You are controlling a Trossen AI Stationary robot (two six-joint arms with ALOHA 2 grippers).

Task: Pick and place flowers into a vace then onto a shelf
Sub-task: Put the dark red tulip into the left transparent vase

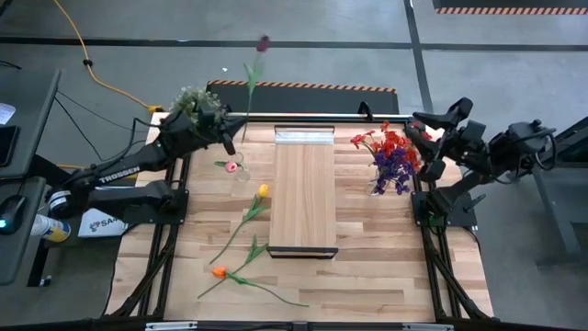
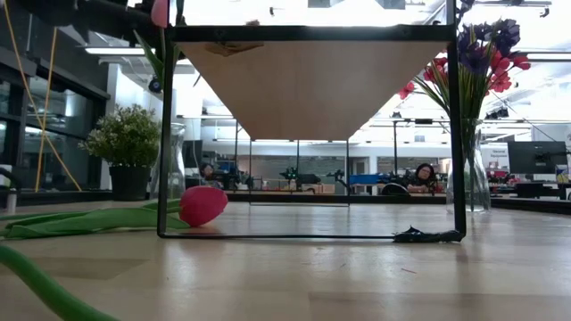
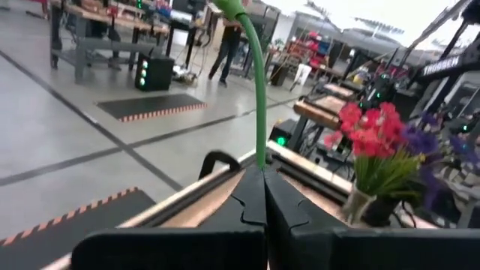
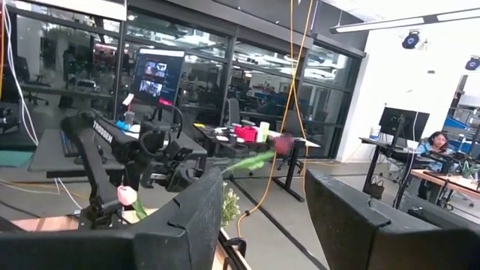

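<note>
Flowers: one dark maroon-headed stem (image 1: 252,79) is pinched in my left gripper (image 1: 228,140), fingers pressed together on its lower end, upper left of centre in the high view; the stem rises past the table's far edge. A pink flower (image 1: 231,166) stands in a small clear vase (image 1: 241,172) just left of the shelf (image 1: 304,193). A yellow flower (image 1: 254,210) and an orange flower (image 1: 241,275) lie on the table left of the shelf. A red and purple bouquet (image 1: 392,156) sits in a vase right of the shelf. My right gripper (image 1: 424,129) hangs at upper right beside the bouquet, fingers spread, holding nothing.
</note>
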